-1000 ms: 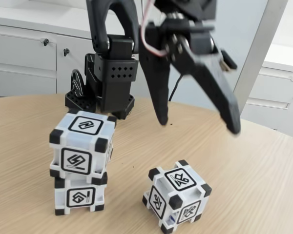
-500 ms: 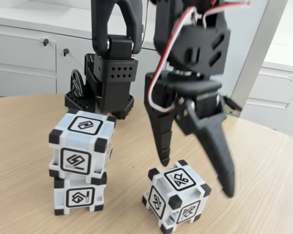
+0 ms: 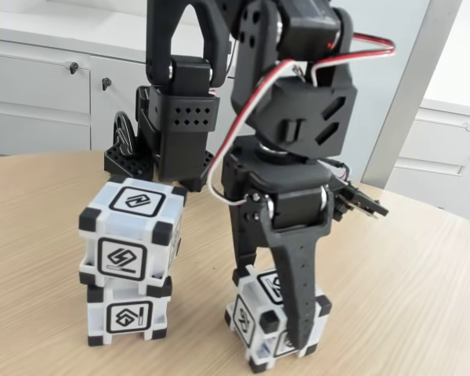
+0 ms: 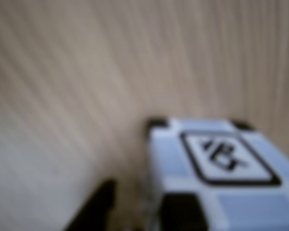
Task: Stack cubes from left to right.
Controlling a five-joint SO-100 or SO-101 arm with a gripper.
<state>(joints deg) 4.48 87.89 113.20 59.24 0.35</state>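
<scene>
Right now everything turns on the loose cube, which sits on the wooden surface to the right of the two-cube stack in the fixed view, near it but with a clear strip of bare wood between them. It stands turned, one corner edge facing the camera, so its flat sides run diagonally to the stack's. The tool has its two dark fingers spread apart and set down around this cube: the near finger crosses the cube's front right side and reaches almost to the wood, while the far one drops behind the cube's upper left corner. Whether either finger already presses the plastic cannot be told; the jaws look open about the cube, not yet clamped.

The wrist view, blurred, agrees: the cube lies low and to the right with its glyph face up, and a dark finger stands just off its left side with a thin gap of wood showing.

As a judgement, the cube lies straight between the fingers, so closing is the next need; after that the carry goes up and leftward in the fixed view, above the top cube of the stack. The cube's diagonal set means the fingers may bear on corners and twist it.
</scene>
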